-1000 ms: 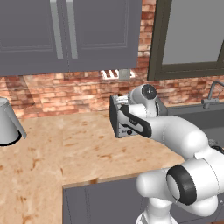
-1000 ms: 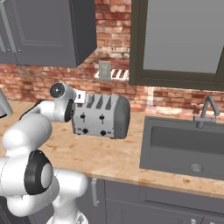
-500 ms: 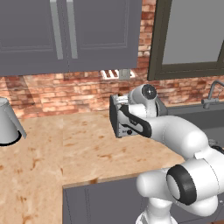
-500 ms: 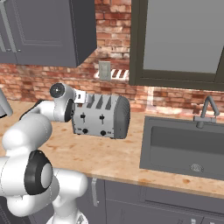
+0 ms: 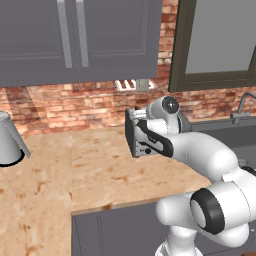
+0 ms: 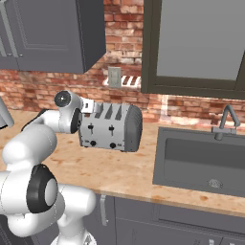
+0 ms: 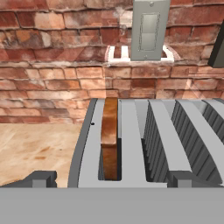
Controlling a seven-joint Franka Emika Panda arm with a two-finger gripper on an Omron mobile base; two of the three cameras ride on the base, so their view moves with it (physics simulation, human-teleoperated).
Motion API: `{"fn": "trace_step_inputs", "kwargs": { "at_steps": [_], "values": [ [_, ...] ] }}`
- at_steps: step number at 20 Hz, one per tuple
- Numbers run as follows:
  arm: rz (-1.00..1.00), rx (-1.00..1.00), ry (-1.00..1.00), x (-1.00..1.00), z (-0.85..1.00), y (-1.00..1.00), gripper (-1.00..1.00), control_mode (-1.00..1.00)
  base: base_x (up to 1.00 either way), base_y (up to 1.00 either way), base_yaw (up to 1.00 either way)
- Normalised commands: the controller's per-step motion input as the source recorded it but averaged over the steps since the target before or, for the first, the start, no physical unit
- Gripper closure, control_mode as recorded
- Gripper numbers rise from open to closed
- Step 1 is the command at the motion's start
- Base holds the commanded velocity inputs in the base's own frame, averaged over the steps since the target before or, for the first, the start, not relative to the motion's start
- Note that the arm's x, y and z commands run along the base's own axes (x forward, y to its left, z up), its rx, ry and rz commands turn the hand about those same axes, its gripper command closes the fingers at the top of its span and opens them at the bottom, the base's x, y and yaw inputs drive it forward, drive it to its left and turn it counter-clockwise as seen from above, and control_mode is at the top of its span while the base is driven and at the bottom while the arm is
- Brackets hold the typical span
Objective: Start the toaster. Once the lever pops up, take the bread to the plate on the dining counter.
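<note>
Toaster point(image 6: 111, 128) sits on the kitchen counter point(image 6: 139, 174) by the brick wall point(image 7: 52, 65), left of the sink point(image 6: 201, 162). Bread point(image 7: 110, 135) stands upright in its left slot. Gripper point(image 7: 111, 179) hovers above it, fingers spread wide, gripping nothing.
</note>
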Motion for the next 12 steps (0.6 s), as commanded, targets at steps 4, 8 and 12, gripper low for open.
{"fn": "trace_step_inputs", "kwargs": {
  "at_steps": [4,8,12],
  "values": [
    [0.00,0.00,0.00,0.00,0.00,0.00,-1.00,-1.00,0.00,0.00,0.00],
    [0.00,0.00,0.00,0.00,0.00,0.00,-1.00,-1.00,0.00,0.00,0.00],
    [0.00,0.00,0.00,0.00,0.00,0.00,-1.00,-1.00,0.00,0.00,0.00]
  ]
}}
